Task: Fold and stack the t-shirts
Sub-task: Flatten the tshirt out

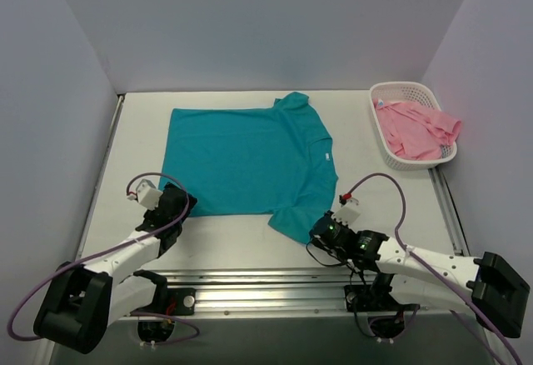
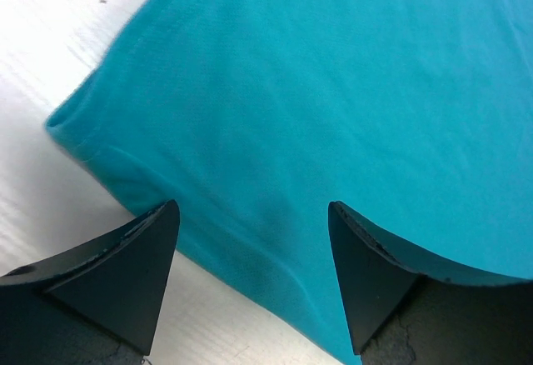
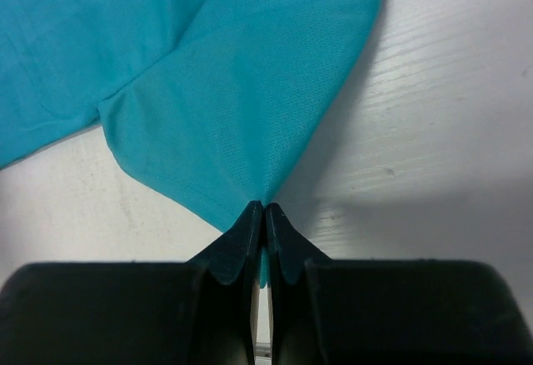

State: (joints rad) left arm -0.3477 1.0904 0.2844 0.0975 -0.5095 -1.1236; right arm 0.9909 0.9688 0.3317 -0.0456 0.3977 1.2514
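Two t-shirts in sight, well apart. Spread flat over the middle of the white counter (image 1: pixel 141 132): the teal t-shirt (image 1: pixel 250 161), collar and small white neck label (image 1: pixel 327 156) toward the right, hem toward the left, one sleeve pointing to the far wall and the other to the near edge. Heaped in the white lattice basket (image 1: pixel 379 102) at the far right corner: the pink t-shirt (image 1: pixel 416 127), crumpled. Down at the near left hem corner of the teal cloth: the left claw (image 1: pixel 179 202), jaws wide apart and straddling the hem edge, nothing gripped between them; touching the cloth or just above it, impossible to tell. At the tip of the near sleeve: the right claw (image 1: pixel 321 230), jaws pressed together and clamped on the very corner of the teal fabric, sleeve fanning out flat from the pinch across the counter.
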